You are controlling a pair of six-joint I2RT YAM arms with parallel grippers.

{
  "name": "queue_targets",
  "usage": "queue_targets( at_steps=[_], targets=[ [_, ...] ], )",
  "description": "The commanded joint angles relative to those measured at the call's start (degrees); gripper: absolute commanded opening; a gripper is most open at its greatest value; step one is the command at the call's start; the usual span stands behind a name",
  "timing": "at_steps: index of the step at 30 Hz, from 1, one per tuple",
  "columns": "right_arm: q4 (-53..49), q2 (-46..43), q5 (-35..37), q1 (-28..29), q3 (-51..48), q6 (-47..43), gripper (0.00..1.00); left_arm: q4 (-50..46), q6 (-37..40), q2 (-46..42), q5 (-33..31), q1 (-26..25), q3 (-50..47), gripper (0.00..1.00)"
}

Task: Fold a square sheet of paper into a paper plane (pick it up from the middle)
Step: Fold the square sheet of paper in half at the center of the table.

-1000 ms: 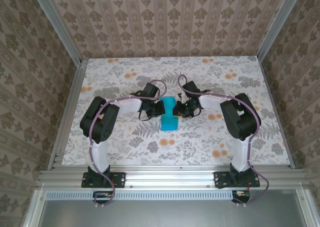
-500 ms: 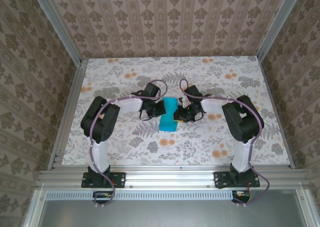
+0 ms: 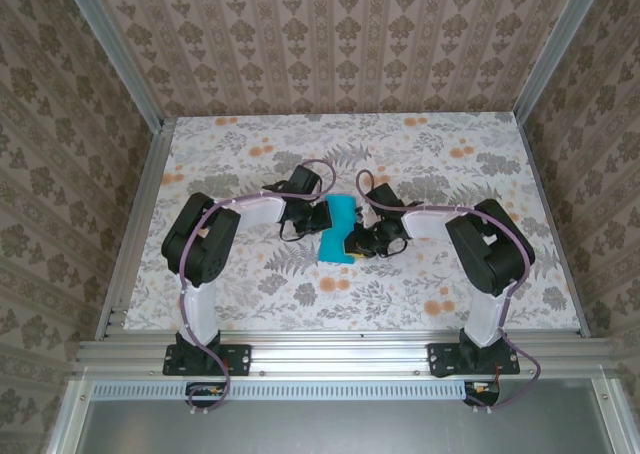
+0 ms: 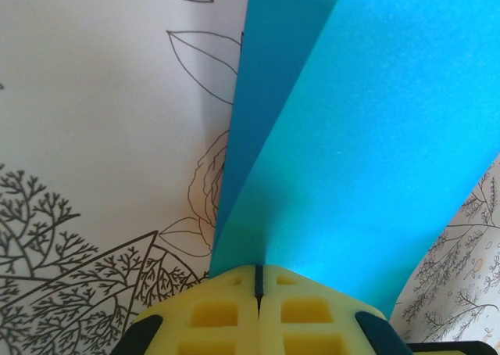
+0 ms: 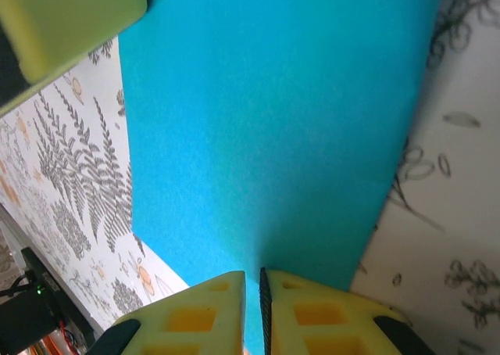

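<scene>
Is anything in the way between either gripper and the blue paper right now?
Nothing visible does. The left gripper is shut on one edge of the blue paper, and the right gripper is still part open at another edge. Beside the sheet there is just the floral table.

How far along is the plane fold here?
Done: the paper is doubled over into a narrow strip, with two layers showing in the left wrist view. In hand: the left pincer is shut on an edge of it, and the right pincer is still part open at another. To do: no pointed nose or wings yet, so most folds remain.
</scene>
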Motion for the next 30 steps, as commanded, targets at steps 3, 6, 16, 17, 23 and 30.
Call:
queue_targets(
  at_steps=[3,6,16,17,23,30],
  targets=[
    [-1.1,-5.6,-1.2,0.3,-4.1,1.8,0.16,-6.1,0.3,4.3,-3.8,-0.7,-1.5,0.07],
    [-0.5,-4.2,-0.7,0.3,-7.0,2.3,0.16,-6.1,0.3,4.4,-3.8,-0.7,-1.4,0.07],
    [-3.0,-8.7,5.4,-0.8,1.9,2.1,0.16,-6.2,0.9,4.2,-3.6,-0.7,-1.3,0.07],
    [-2.0,-8.6,6.1,-1.3,3.2,2.3,0.16,-6.2,0.9,4.2,-3.6,-0.7,-1.3,0.07],
    [-0.9,1.6,6.2,-2.9,12.9,2.8,0.16,-6.5,1.2,4.3,-3.4,-0.7,-1.1,0.06],
    [0.0,9.5,5.6,-4.5,17.2,2.8,0.15,-7.3,1.7,4.0,-3.8,-0.7,-1.4,0.06]
  ],
)
